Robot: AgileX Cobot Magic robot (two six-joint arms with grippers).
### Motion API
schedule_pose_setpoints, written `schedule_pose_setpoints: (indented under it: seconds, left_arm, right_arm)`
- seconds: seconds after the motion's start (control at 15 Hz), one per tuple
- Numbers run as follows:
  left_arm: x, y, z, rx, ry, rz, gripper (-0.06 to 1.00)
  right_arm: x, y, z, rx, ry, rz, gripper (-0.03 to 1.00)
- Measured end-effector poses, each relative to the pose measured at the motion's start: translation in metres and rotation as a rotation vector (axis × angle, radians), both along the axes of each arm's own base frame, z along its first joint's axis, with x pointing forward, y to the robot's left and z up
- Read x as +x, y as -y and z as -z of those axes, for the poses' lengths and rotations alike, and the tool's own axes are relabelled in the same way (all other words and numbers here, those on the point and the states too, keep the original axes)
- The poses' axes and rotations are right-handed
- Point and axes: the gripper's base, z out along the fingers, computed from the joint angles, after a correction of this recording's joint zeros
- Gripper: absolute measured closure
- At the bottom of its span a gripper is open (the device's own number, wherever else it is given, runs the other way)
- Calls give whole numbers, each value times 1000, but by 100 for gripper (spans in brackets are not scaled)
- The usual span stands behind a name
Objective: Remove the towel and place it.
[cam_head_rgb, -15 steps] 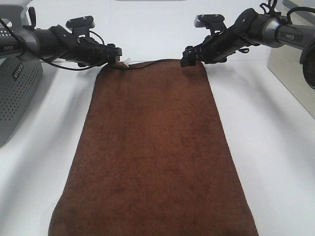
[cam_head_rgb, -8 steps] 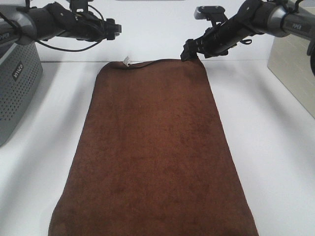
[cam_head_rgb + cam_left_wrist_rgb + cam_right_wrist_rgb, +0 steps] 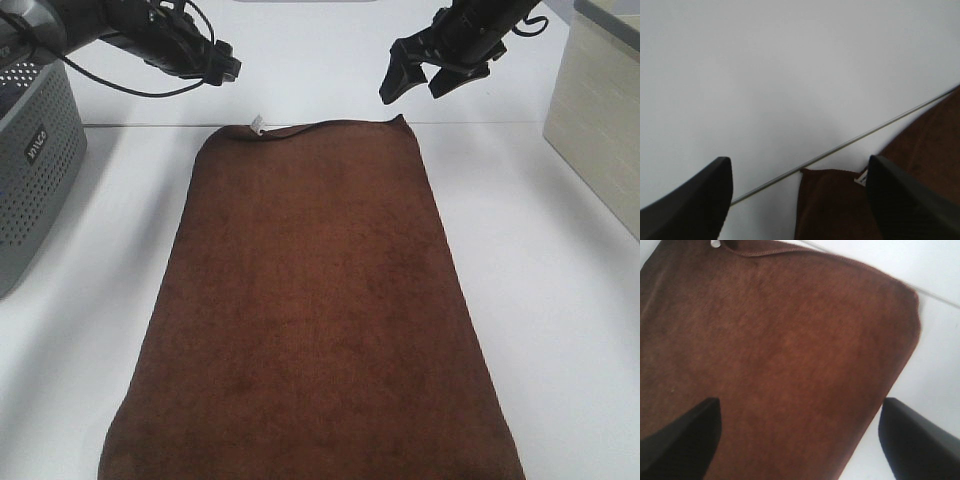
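Grey basket left of towel

Little could be read. The grey perforated basket at the left edge of the exterior high view carried a small dark label with white capitals, set aslant; the letters were too blurred to make out with certainty. The towel's white tag showed no legible print.
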Motion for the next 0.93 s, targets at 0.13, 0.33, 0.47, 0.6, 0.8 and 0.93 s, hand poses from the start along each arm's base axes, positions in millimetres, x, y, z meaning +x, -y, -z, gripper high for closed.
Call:
schedule_pose_setpoints:
  seconds: [0.13, 0.33, 0.47, 0.6, 0.8, 0.93]
  left_arm:
    - [3, -1, 15, 0, 1, -8, 26]
    - [3, -1, 54, 11, -67, -9, 26]
    - [3, -1, 67, 15, -87, -9, 26]
    - [3, -1, 79, 17, -93, -13, 26]
    - [6, -2, 99, 4, -63, -34, 26]
    - [8, -2, 101, -4, -33, -46, 26]
  right_arm:
    - [-8, 0, -3, -3, -71, -11, 15]
    - [-15, 1, -2, -15, -152, -39, 15]
    - [-16, 1, -2, -16, -155, -38, 15]
    - [-16, 1, -2, -16, -156, -36, 15]
    - [-16, 1, -2, -15, -157, -35, 15]
    - [-16, 1, -2, -20, -157, -35, 15]
